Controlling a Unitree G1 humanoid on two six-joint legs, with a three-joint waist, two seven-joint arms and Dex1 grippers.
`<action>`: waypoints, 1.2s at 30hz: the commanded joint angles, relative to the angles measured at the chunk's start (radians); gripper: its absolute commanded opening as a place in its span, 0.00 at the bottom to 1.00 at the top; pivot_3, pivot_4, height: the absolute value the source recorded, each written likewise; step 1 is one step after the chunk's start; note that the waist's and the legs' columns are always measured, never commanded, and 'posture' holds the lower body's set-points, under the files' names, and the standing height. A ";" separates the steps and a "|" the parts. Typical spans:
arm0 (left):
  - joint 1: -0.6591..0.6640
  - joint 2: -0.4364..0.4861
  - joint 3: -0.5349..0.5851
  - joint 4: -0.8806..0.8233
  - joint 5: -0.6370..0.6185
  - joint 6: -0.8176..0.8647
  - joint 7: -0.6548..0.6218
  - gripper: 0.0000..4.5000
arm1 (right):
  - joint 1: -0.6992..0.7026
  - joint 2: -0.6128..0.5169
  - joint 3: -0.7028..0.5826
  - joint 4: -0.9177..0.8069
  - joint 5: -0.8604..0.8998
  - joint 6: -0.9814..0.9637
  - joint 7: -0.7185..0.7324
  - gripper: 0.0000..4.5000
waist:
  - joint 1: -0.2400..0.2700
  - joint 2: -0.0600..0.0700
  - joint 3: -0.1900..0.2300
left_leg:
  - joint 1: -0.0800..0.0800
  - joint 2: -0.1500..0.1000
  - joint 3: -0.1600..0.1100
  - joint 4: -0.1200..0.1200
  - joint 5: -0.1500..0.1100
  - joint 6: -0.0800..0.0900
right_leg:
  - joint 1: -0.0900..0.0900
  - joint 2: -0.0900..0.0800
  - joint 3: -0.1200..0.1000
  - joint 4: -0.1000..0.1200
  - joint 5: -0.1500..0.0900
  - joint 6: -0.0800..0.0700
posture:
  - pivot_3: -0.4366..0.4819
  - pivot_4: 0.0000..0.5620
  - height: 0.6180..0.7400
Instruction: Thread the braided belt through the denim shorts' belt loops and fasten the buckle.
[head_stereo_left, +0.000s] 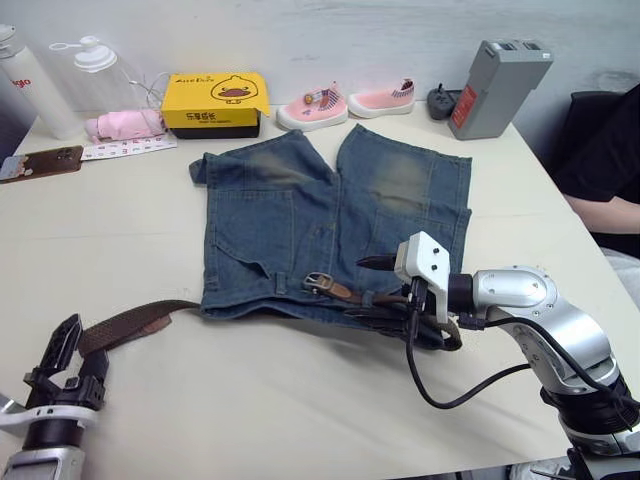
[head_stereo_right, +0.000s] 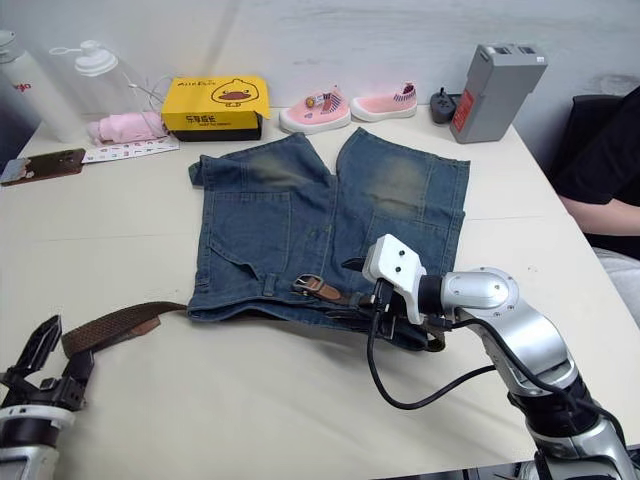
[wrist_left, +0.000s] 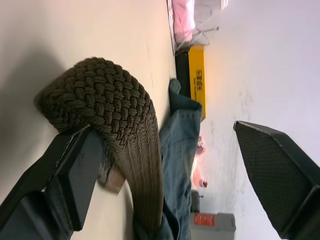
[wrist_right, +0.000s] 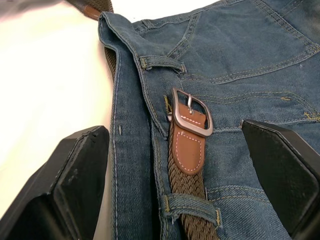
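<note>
The denim shorts (head_stereo_left: 330, 225) are lying flat in the middle of the pale table (head_stereo_left: 120, 260), waistband toward the robot, and the braided belt (head_stereo_left: 135, 325) is running out from the waistband's left corner across the bare tabletop. The right gripper (wrist_right: 175, 165) is hovering right over the waistband with its fingers spread wide, holding nothing, and between them the buckle (wrist_right: 190, 112) is resting on the denim, its tan leather tab pointing back down the strap, which is passing under one of the belt loops (wrist_right: 192, 205) just behind it (another loop is sitting empty beside the buckle). Over on the left, the left gripper (wrist_left: 165, 165) is moving with its jaws wide too; one finger is touching the looped-over end of the belt, but nothing is pinched. The buckle end looks to be in place, so the job now seems to be feeding that free end round. To do it well, I'd say the left fingers should be closing squarely across the flat weave, near the tip, while the right one is pinning the buckle so the strap isn't dragging back out.
</note>
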 joint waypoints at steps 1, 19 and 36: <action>-0.050 0.011 0.030 0.033 -0.012 -0.004 0.066 1.00 | 0.003 -0.004 -0.007 -0.016 0.002 -0.014 -0.005 0.99 | 0.002 0.000 0.000 | 0.000 0.000 0.000 0.000 0.000 0.000 | 0.000 0.000 0.000 0.000 0.000 0.000 | 0.48 0.27 0.65; -0.189 -0.014 -0.131 -0.077 -0.008 -0.154 0.335 0.64 | 0.023 -0.012 -0.024 -0.044 0.007 0.011 -0.050 1.00 | 0.002 0.000 0.000 | 0.002 -0.001 -0.001 0.001 0.000 -0.001 | 0.003 0.000 0.000 0.000 0.001 0.002 | 0.48 0.27 0.65; -0.224 0.715 -0.180 -0.115 0.417 0.162 -0.404 0.33 | 0.036 -0.016 -0.017 -0.044 -0.002 0.023 -0.089 1.00 | -0.003 0.002 0.001 | 0.000 0.000 0.002 -0.001 0.000 -0.002 | -0.001 0.003 0.001 0.003 0.001 0.002 | 0.48 0.27 0.65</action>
